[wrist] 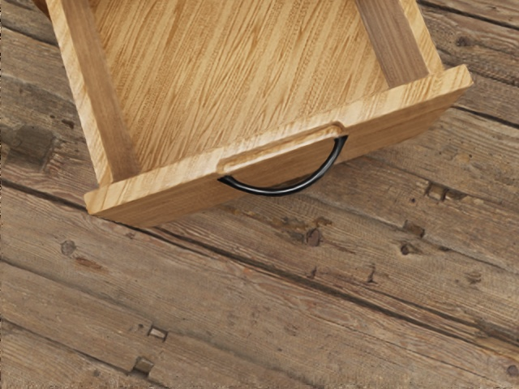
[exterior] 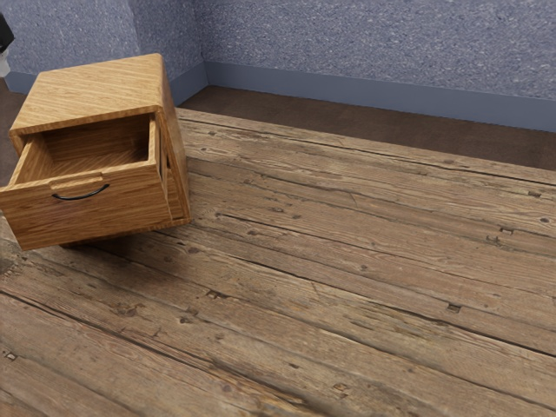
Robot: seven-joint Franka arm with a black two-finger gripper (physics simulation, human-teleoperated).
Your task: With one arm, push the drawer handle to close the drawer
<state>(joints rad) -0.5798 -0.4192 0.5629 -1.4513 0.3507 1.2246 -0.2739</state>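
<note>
1. The wooden cabinet (exterior: 95, 82) stands on the plank counter (exterior: 347, 261), in front of the speckled blue-grey wall (exterior: 373, 43).
2. Its drawer (exterior: 87, 213) is pulled out from the cabinet's front, open at the top; the grained wooden bottom (wrist: 227, 73) lies between its side walls.
3. The curved black handle (wrist: 280, 193) is on the drawer's outer face, facing away from the cabinet.
4. I cannot tell whether the claw (exterior: 5, 36) is open or closed.
</note>
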